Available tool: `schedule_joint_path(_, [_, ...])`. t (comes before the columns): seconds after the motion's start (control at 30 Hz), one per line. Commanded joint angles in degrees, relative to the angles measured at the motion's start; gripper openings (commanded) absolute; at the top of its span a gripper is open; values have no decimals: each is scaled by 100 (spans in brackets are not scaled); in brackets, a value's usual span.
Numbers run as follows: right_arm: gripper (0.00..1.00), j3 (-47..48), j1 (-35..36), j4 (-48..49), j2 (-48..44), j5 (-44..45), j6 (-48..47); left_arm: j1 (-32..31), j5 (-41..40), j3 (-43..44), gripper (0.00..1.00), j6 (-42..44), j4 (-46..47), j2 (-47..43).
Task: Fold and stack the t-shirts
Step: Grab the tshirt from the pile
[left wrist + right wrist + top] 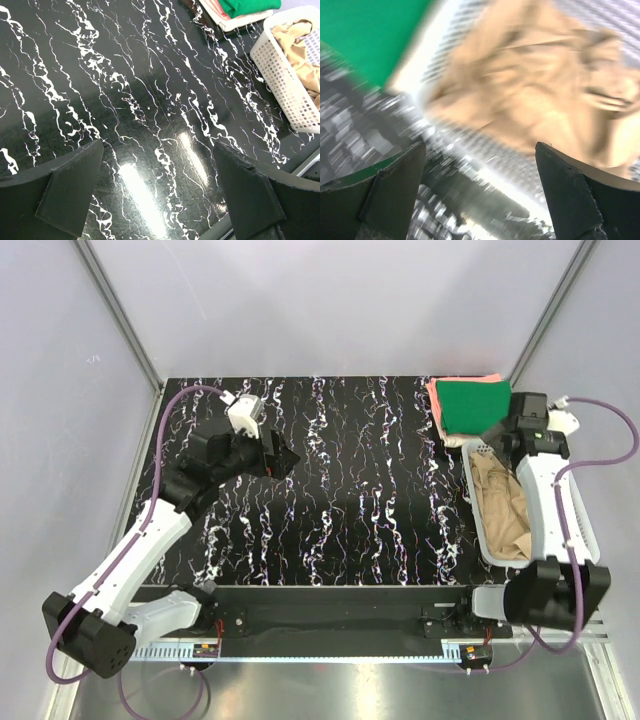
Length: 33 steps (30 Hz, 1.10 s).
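Observation:
A folded dark green t-shirt (478,405) lies on a folded coral-pink t-shirt (436,400) at the table's back right. A crumpled tan t-shirt (505,505) fills the white mesh basket (478,518) just in front of them. My right gripper (493,440) hovers open over the basket's far end, empty. Its blurred wrist view shows the tan t-shirt (530,85), the green t-shirt (370,35) and the right gripper (480,190). My left gripper (285,462) is open and empty over the bare table at the back left. The left wrist view shows the left gripper (157,192), the green t-shirt (250,6) and the basket (280,75).
The table top is black marble with white veins (350,490). Grey walls with metal corner posts close in the back and both sides. The basket stands along the right edge, close to the right arm's forearm (545,510).

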Motion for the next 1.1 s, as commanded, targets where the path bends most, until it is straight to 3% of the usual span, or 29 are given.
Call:
schedule_joint_path(0.0, [97,-233,-809,-124,437,253,176,5,111,15,99,56,287,-8])
schedule_joint_path(0.3, [95,-805,-2094,886,2142,-1011,53,5,-144,-73,99,82,304,62])
schedule_joint_path(0.4, [88,-840,-2306,1098,2468,-969,-43,5,-179,-64,99,91,304,123])
schedule_joint_path(0.43, [76,-823,-2324,1150,2538,-925,-139,5,-188,-38,99,91,304,150])
schedule_joint_path(0.53, [59,-762,-2324,1142,2347,-505,-393,13,-206,-37,99,91,304,159])
schedule_joint_path(0.6, [24,-726,-2368,1107,2153,-258,-500,5,-206,-46,99,91,304,141])
schedule_joint_path(0.63, [1,-665,-2385,1089,1952,-240,-535,13,-197,-46,99,83,304,132])
schedule_joint_path(0.87, [0,433,-2394,457,792,-765,-693,13,-267,-81,99,56,295,1])
schedule_joint_path(1.07, [0,1426,-2394,1183,-773,-2295,-422,5,-241,-81,99,3,313,-122])
